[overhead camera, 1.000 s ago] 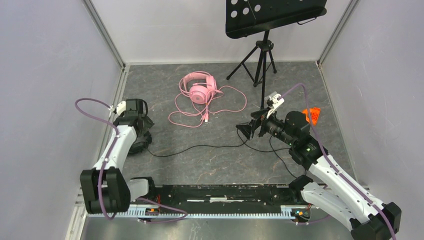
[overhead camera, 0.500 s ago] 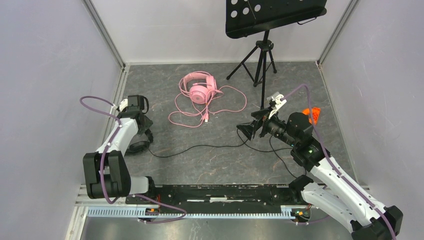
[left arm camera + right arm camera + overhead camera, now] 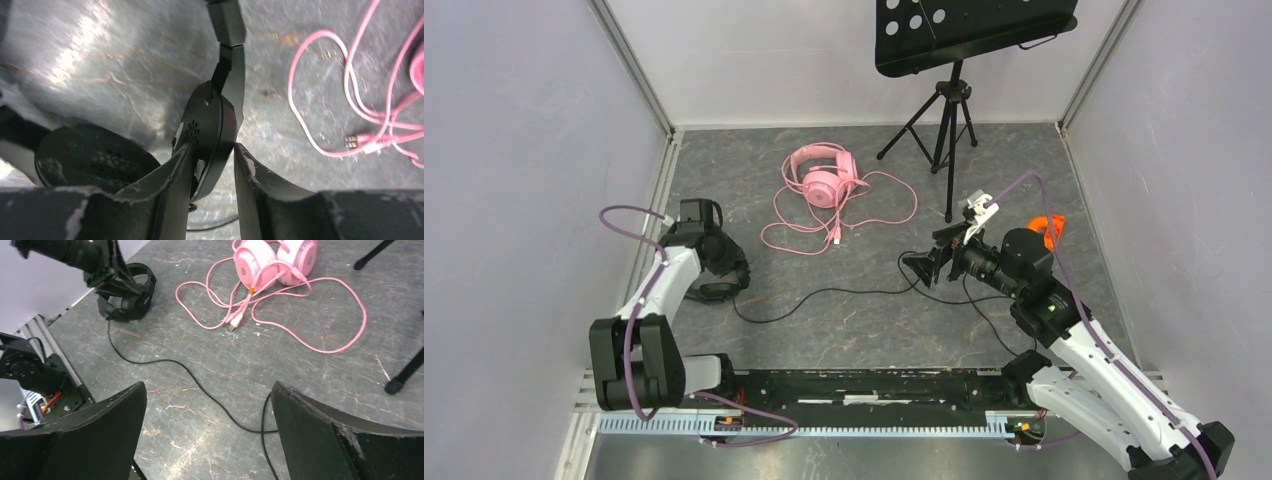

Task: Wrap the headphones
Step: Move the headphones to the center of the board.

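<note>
At the left side of the grey table (image 3: 874, 335), close to the wall, the left claw (image 3: 212, 150) is pinched onto one ear cup of the black headphones (image 3: 210, 122). A finger presses on each face of the cup, and the jaws stand only as far apart as the cup is thick. From the wrist view the headband runs up and away from that cup, while the other cup sits low and to the left, partly in shadow. I cannot tell whether the set is lifted or still resting on the table. The thin black cable (image 3: 824, 293) trails from the headset across the middle of the table toward the right arm, loose and uncoiled. The right claw (image 3: 207, 385) hangs above that cable with its fingers spread wide and nothing between them. Farther back, near the middle of the table, lie the pink headphones (image 3: 822, 175), ear cups together, with the pink cable (image 3: 894, 200) sprawled around them in loose loops. Its plug (image 3: 836, 238) points toward the near edge. A black music stand (image 3: 952, 110) rises at the back right, just beside the pink loops. A small orange piece (image 3: 1049, 226) shows behind the right arm.
</note>
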